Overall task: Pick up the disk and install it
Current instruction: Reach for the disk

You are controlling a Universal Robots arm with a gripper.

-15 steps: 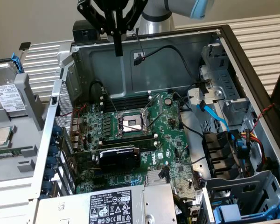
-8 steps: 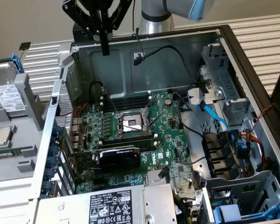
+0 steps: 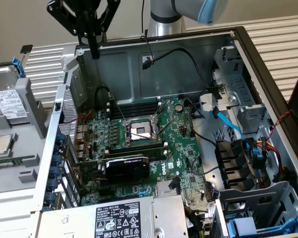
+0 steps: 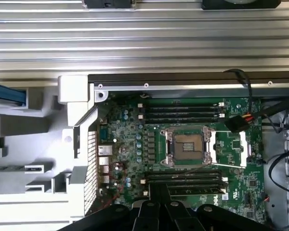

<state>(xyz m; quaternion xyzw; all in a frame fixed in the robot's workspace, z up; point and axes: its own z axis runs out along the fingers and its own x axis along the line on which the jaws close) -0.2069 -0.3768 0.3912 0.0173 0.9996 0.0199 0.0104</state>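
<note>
While your black end effector [image 3: 94,52] hangs over the back corner of the open grey metal computer case [image 3: 154,69], fingers pressed together on nothing, the flat silver-grey disk with the white label [image 3: 10,104] lies outside the case, toward the exterior view's left. It rests label-up in a grey plastic holder [image 3: 32,106], probably so you can lift it cleanly.

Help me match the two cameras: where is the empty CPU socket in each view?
Exterior view: the CPU socket lies mid-picture, at the centre of the motherboard.
Wrist view: the CPU socket sits between two banks of memory slots.
Shared landmark: the memory slots running beside the socket.
</note>
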